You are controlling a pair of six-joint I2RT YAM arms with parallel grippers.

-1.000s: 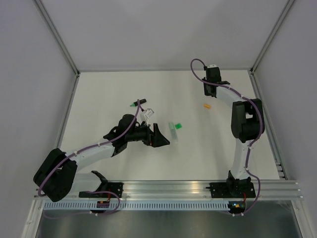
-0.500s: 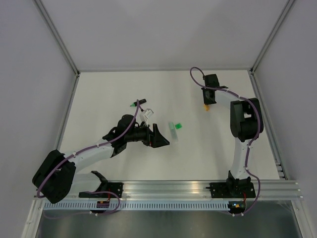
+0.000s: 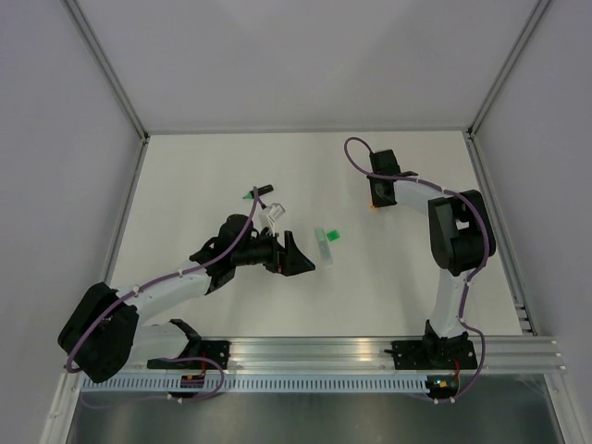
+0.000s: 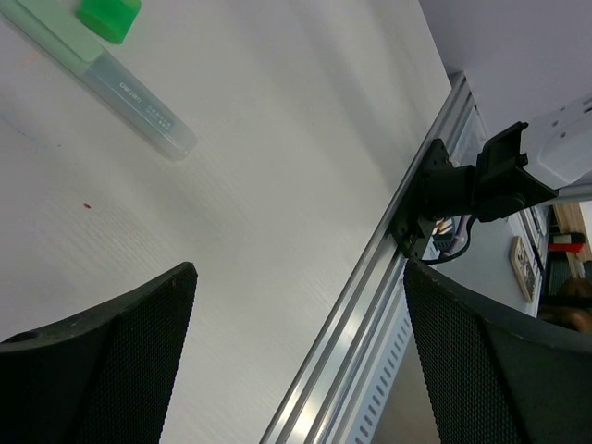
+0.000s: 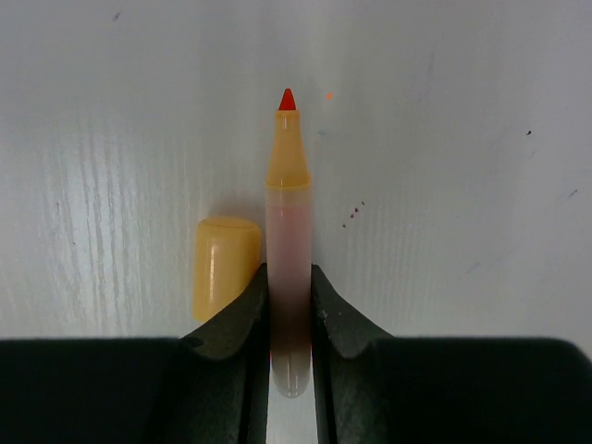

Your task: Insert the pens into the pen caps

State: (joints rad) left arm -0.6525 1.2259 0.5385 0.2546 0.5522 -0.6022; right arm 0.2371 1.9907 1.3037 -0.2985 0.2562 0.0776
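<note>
Currently grips the orange pen [image 5: 288, 203] by its barrel in the right gripper [image 5: 289, 301], tip free for the orange cap [image 5: 225, 264] just beside; left gripper [image 4: 298, 277] wide open, empty, near pale pen [image 4: 120, 92] and green cap [image 4: 109, 14].

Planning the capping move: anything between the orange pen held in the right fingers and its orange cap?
Nothing visible: the orange cap lies directly beside the orange pen, next to the right fingers.

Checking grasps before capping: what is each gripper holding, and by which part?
Right gripper clamps the orange pen by its rear barrel; left gripper holds nothing.
</note>
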